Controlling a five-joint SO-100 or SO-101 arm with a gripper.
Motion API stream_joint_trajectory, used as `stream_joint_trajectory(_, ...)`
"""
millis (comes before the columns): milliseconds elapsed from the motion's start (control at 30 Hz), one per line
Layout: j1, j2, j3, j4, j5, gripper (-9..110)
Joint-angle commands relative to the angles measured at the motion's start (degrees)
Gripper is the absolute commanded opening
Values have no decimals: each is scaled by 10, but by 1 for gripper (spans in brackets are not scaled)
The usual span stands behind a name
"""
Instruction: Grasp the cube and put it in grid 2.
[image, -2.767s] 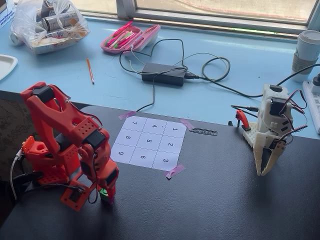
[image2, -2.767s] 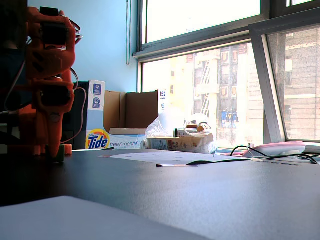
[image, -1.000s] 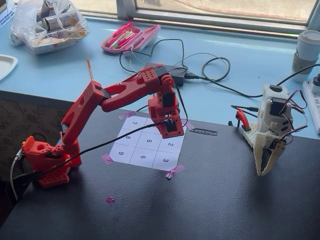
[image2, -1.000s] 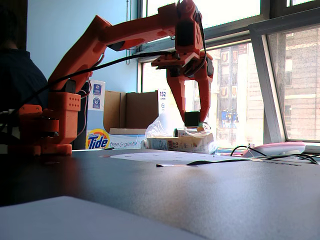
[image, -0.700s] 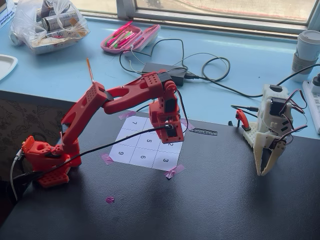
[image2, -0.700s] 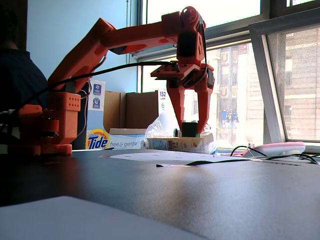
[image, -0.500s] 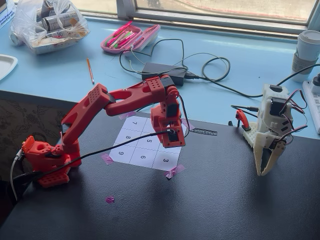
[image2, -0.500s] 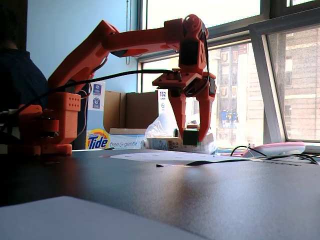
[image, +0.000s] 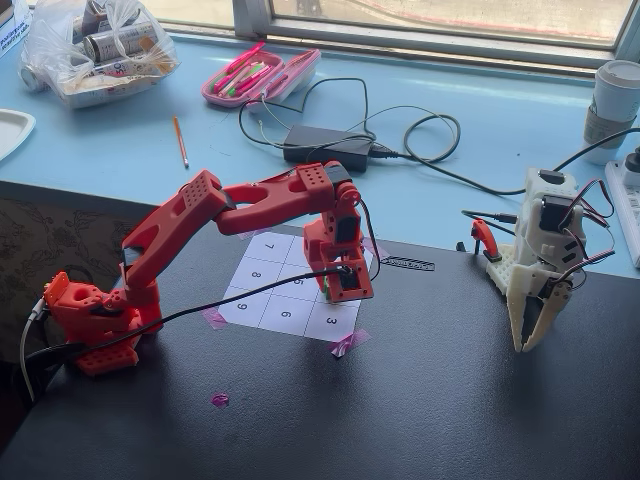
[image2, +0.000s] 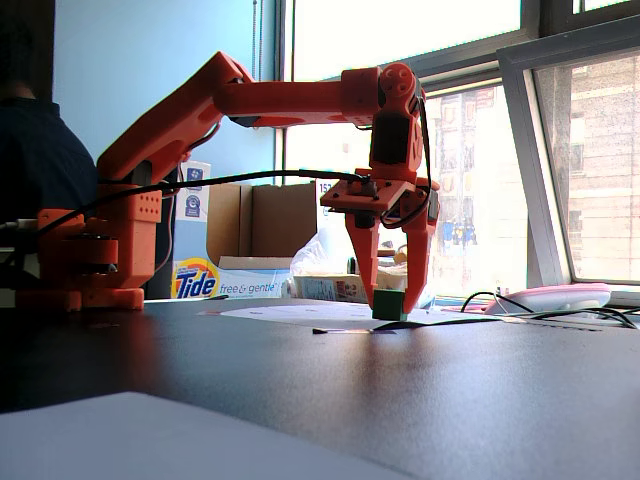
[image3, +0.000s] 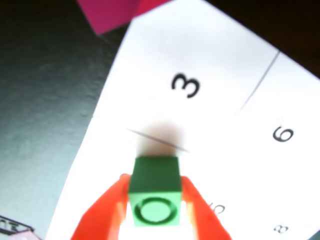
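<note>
In the wrist view the tool (image3: 155, 212) is sitting at the lower centre of the frame, its two red fingers (image3: 102, 212) narrowed onto the side faces of the cube (image3: 155, 192) and gripping it. The cube is showing its ring-marked face toward the camera, near the bottom edge, and a plain dark green face above it; being a cube it has no long axis, and its edges are lying roughly square to the frame. Cell 3 (image3: 185, 85) is lying just above it at upper centre, cell 6 (image3: 282, 134) at right, and pink tape (image3: 112, 12) is crossing the top left corner. In a fixed view from table level the tool (image2: 390, 300) is pointing straight down at frame centre, with the cube (image2: 389, 305) between the fingertips, resting on or just over the sheet (image2: 290, 313). In a fixed view from above, the arm (image: 250, 205) is reaching rightward across the sheet (image: 290, 300) on the dark table (image: 450, 400); the tool (image: 335, 292) is mostly hidden there, and cell 2 cannot be made out.
</note>
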Motion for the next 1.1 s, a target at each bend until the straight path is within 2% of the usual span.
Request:
stream_joint_trajectory(0,-4,2,-9,-8,1,0)
stream_joint_trajectory(100,-5,-1,-9,-6,-2,1)
stream_joint_trajectory(233,-6,3,-10,4,-13,14)
stream_joint_trajectory(333,-6,11,-13,15,-19,18)
stream_joint_trajectory(533,-6,41,-24,47,-23,35)
stream_joint_trajectory(800,8,143,-24,87,-33,38)
stream_joint_trajectory(1067,71,413,59,121,-56,38)
